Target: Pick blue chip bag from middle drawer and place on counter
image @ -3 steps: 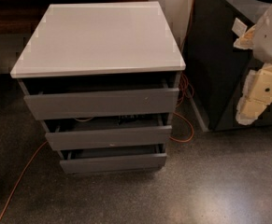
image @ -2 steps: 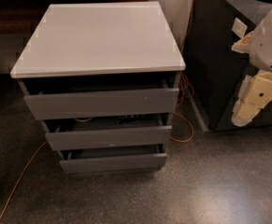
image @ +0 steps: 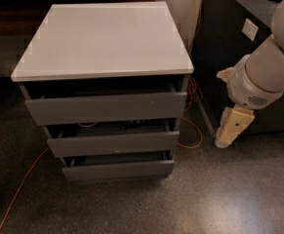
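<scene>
Evidently approach phase. Gripper now lower, nearer cabinet than second ago, hanging at view right of middle drawer, well apart; jaws state: cannot tell. Drawer only slightly ajar; blue chip bag not discernible inside, not on bench. Judgement: drawer needs opening first.

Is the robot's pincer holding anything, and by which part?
Nothing is held. The pincer hangs empty to the right of the cabinet, over the floor, apart from the middle drawer.
</scene>
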Robot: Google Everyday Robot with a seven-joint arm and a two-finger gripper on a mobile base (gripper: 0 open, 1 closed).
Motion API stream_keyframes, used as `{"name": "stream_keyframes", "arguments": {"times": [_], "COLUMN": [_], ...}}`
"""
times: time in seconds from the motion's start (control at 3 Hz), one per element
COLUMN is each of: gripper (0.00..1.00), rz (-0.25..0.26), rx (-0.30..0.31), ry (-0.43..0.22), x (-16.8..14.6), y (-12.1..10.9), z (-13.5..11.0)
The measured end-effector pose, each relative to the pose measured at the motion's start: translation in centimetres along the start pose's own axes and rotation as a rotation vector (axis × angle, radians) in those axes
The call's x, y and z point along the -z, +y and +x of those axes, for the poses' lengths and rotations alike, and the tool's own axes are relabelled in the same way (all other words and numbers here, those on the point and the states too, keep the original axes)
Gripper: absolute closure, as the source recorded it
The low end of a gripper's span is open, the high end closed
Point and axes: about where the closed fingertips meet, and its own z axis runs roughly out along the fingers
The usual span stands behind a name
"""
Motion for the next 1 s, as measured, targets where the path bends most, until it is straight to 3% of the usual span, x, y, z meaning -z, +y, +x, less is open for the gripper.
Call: {"name": "stream_keyframes", "arguments": {"times": [1.0], "gripper": [0.0], "rz": [-0.004], "rx": [0.123], "ry": [-0.22], "x": [-12.3], "y": [0.0], "z": [-0.2]}}
